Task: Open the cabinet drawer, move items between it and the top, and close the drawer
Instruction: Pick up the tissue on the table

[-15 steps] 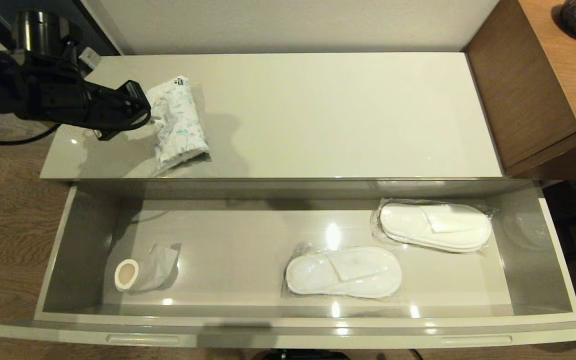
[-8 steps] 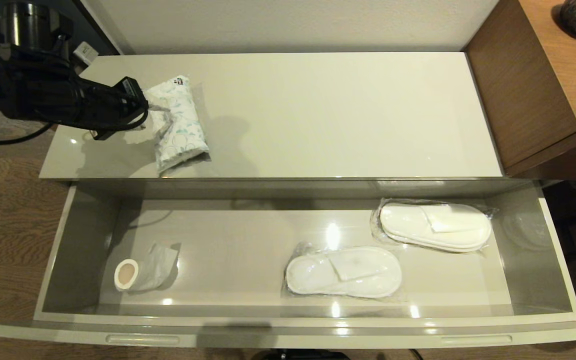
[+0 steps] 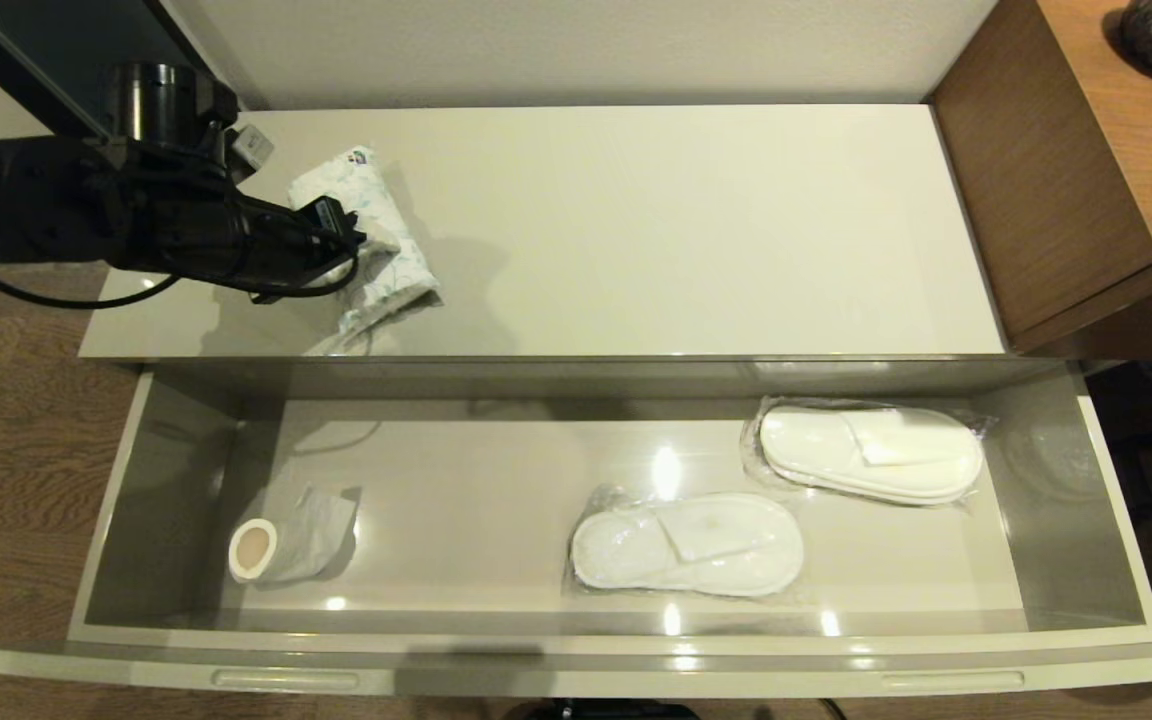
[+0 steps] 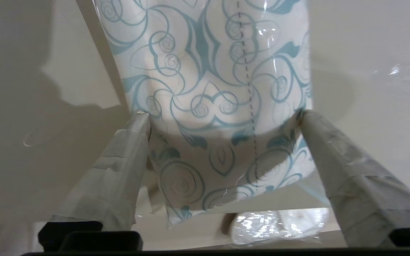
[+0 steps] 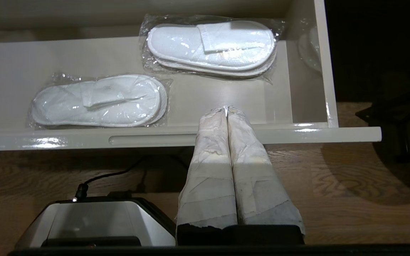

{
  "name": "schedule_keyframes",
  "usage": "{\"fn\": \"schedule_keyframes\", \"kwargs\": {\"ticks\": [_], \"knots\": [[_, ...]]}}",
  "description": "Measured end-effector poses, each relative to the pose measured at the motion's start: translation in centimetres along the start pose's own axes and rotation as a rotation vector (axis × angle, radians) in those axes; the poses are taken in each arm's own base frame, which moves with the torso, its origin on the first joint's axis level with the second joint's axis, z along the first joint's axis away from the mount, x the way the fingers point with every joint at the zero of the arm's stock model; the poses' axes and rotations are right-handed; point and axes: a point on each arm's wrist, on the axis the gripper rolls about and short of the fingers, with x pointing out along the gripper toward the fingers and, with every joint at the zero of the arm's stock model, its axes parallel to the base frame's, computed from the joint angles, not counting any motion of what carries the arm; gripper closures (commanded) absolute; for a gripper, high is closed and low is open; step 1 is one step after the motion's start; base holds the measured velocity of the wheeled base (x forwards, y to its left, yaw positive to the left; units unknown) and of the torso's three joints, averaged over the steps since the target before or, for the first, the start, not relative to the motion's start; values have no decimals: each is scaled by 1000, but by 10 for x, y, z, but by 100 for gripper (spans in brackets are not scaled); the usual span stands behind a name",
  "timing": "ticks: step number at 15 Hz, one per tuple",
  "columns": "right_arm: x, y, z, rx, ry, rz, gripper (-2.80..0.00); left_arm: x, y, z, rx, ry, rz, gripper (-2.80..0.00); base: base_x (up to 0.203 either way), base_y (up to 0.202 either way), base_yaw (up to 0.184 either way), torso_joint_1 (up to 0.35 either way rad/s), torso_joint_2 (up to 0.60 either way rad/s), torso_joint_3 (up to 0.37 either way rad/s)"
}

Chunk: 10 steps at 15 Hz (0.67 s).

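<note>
Your left gripper (image 4: 222,121) stands spread wide, its taped fingers (image 4: 119,167) flanking the soft white bundle (image 3: 376,250) with blue-green swirls, whose crinkly wrap lies near the front left corner of the glossy beige top (image 3: 656,230). Your right gripper (image 5: 228,111) is pressed together, parked before the open cabinet drawer (image 3: 576,668), where two flat, plastic-sealed slippers (image 3: 686,545) lie toward its right end.

Left end effector (image 4: 222,117): your fingers (image 4: 119,170) spread wide, arm reaching in from your left.
Right end effector (image 5: 228,110): your fingers pressed together, parked low.
</note>
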Motion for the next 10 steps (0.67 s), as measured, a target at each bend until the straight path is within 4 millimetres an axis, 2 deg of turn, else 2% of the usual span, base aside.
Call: {"fn": "schedule_keyframes", "kwargs": {"ticks": [3, 7, 8, 9, 10], "knots": [[0, 0, 0, -1, -1, 0, 0, 17, 5, -8, 54, 15, 64, -280, 0, 0, 0, 0, 0, 0], [0, 0, 0, -1, 0, 0, 0, 25, 8, -13, 55, 34, 74, -280, 0, 0, 0, 0, 0, 0], [0, 0, 0, -4, -1, 1, 0, 27, 8, -14, 55, 37, 74, -147, 0, 0, 0, 0, 0, 0], [0, 0, 0, -6, -2, 1, 0, 29, 8, -15, 55, 43, 73, 0, 0, 0, 0, 0, 0, 0], [0, 0, 0, -7, -4, 1, 0, 30, 8, -16, 55, 48, 74, 0, 0, 0, 0, 0, 0, 0]]}}
